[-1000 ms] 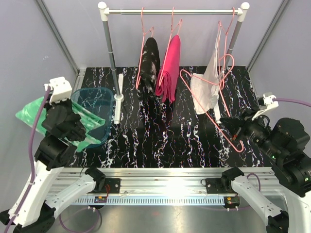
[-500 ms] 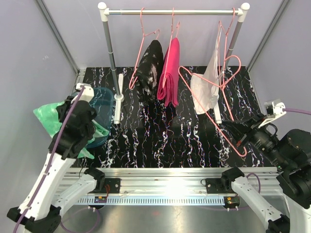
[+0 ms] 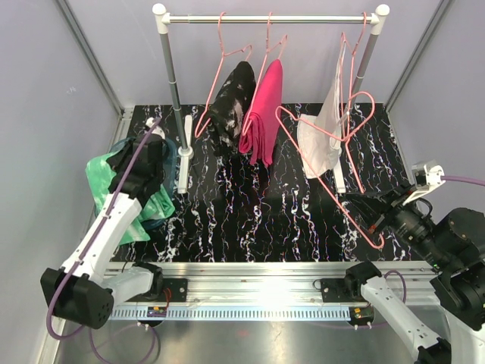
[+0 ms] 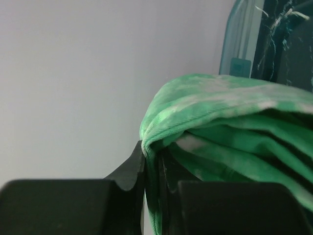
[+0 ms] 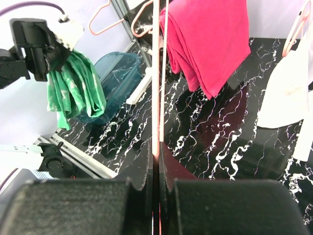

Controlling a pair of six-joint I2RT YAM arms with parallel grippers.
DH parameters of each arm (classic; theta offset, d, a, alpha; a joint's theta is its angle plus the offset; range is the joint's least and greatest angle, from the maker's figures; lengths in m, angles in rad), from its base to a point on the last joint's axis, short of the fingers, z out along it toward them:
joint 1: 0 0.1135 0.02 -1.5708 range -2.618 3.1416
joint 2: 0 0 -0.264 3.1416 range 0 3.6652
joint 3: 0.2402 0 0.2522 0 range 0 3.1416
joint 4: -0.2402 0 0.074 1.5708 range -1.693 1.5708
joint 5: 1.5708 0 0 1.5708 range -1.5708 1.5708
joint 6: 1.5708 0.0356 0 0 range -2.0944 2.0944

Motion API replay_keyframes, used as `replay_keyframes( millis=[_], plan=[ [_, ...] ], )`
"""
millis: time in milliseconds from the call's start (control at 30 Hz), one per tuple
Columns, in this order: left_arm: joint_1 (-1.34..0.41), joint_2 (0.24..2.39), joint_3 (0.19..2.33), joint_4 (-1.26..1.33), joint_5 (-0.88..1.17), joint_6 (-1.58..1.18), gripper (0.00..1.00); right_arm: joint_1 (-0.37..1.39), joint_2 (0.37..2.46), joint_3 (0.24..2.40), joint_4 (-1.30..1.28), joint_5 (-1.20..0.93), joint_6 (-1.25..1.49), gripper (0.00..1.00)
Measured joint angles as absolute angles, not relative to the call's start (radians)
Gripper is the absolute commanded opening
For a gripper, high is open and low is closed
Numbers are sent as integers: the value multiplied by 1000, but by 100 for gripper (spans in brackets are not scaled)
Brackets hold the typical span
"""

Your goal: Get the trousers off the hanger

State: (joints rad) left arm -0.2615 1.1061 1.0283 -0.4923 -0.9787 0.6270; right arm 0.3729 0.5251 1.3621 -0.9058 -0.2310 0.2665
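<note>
Three pairs of trousers, one off its hanger.

1. Mint green trousers point(image 3: 102, 178): pinched at a folded edge between the pressed-together fingers of the left gripper point(image 4: 154, 156). They hang at the left side of the teal bin point(image 5: 120, 73), not yet in it.
2. Black speckled trousers point(image 3: 231, 102) and magenta trousers point(image 3: 264, 114): on pink hangers on the rail point(image 3: 288, 17), side by side and touching.
3. Right gripper point(image 5: 156, 176): clamped on the wire of an empty pink hanger point(image 3: 333, 186), well clear of the bin.

Handling note: the step appears to be depositing the green pair. Carry it over the rim to mid-opening, lower until the loose folds pile inside, then release.

Container: the bin's visible interior shows no garment; part of it is hidden by the arm.
</note>
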Motion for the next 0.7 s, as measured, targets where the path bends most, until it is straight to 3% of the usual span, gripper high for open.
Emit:
replay_keyframes(
  millis=[433,700],
  plan=[
    [-255,831,1026,-261,-1097,793,0,373,525,1353,-904,-230,266,0],
    [-204,778,1026,-239,-1104,947,0,373,541,1371,-905,-230,266,0]
  ],
)
